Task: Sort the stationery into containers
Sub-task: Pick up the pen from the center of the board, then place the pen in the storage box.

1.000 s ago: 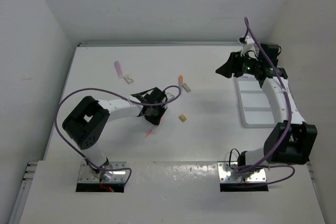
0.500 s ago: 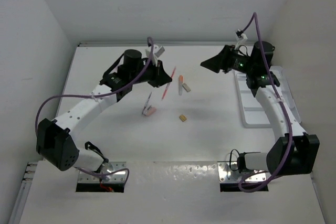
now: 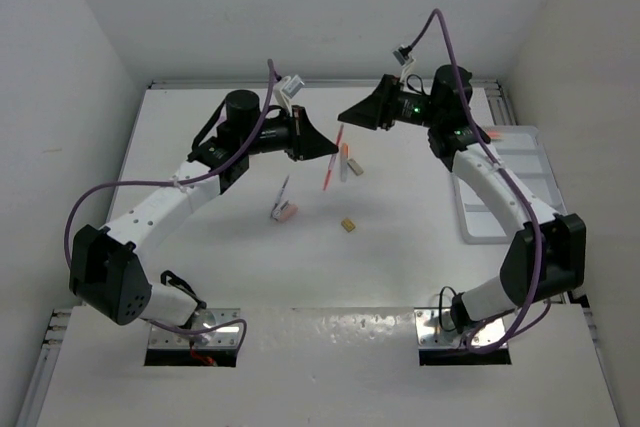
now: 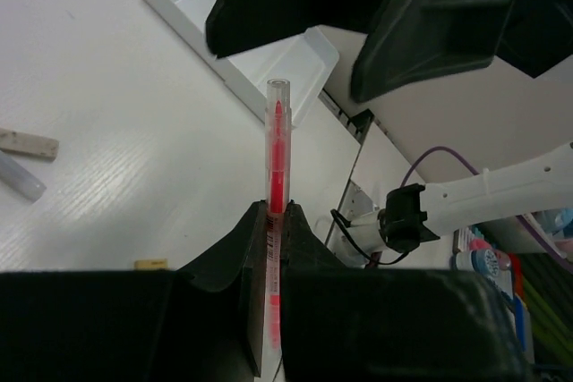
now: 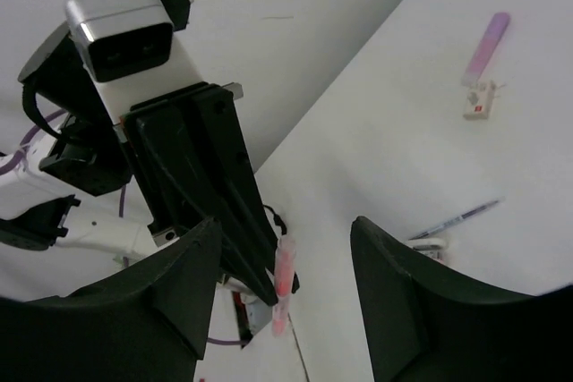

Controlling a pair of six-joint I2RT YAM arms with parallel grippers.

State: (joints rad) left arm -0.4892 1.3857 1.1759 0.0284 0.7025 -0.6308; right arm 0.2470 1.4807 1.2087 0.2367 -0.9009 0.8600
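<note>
In the space of a second the left tool (image 3: 328,152), clenched on an orange-red pen (image 3: 328,179), has risen from low over the near desk (image 3: 400,247) to mid-air above its far middle, while the right tool (image 3: 352,115), jaws spread and holding nothing, has swung away from the white tray (image 3: 523,133) to face it. A hand-over looks imminent, the pen bound for the tray. The left wrist view shows orange-red, green and bluish pens already lying in the tray's end compartments; a tan block (image 3: 348,225) and other pieces wait on the desk
</note>
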